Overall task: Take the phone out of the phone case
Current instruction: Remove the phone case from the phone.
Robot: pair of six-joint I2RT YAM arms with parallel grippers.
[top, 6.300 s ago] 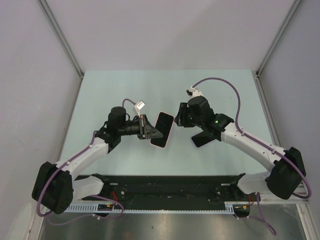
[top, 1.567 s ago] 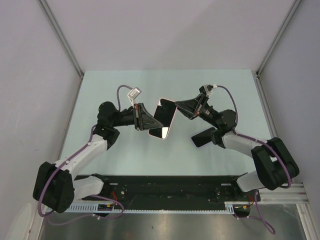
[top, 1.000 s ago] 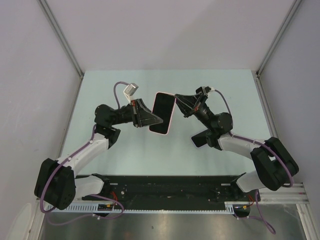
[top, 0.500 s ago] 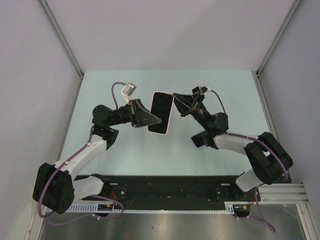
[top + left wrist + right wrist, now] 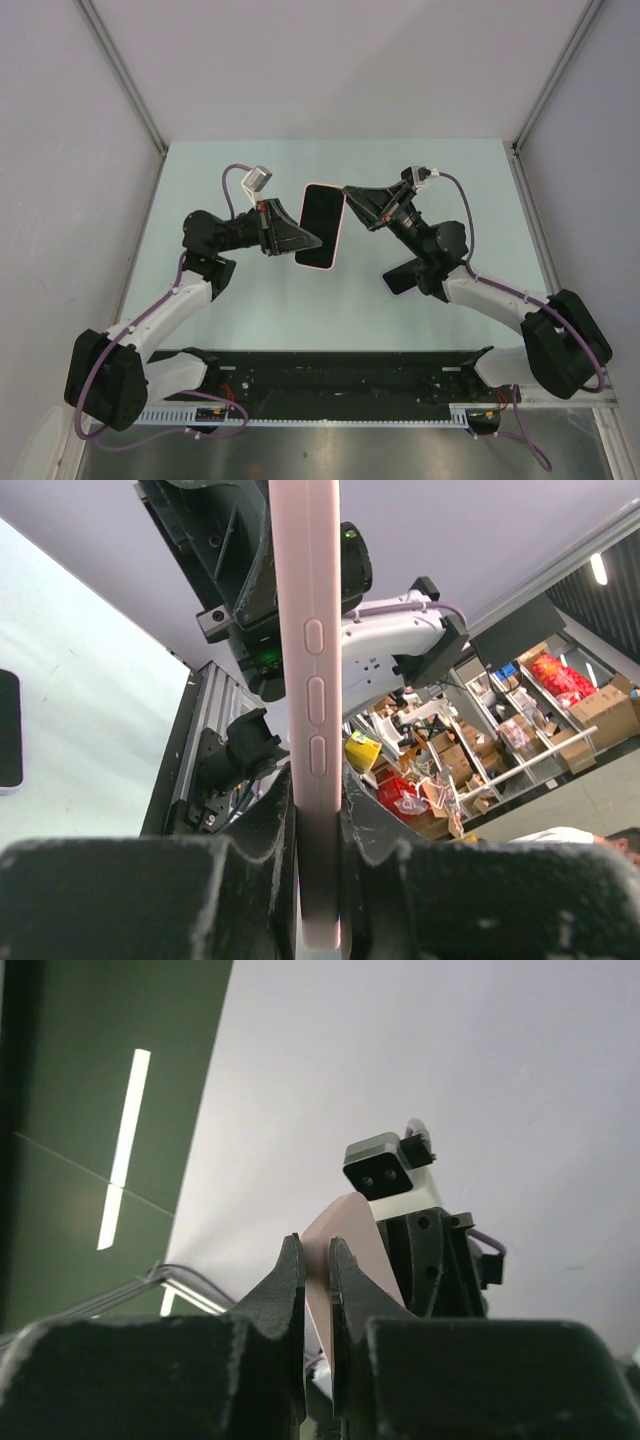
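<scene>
Above the pale green table [image 5: 200, 170] the phone [image 5: 320, 225] sits in its phone case [image 5: 312, 680] between my fingers [image 5: 285, 1290], left gripper [image 5: 318, 830] clamped on one long edge, right gripper [image 5: 313, 1260] pinched narrow on a far corner, where I judge the soft rim should peel off stiff, slick glass.

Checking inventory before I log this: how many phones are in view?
2. The cased phone is held above the table between the left gripper and right gripper; the second phone lies flat on the table, partly hidden under the right arm.
</scene>
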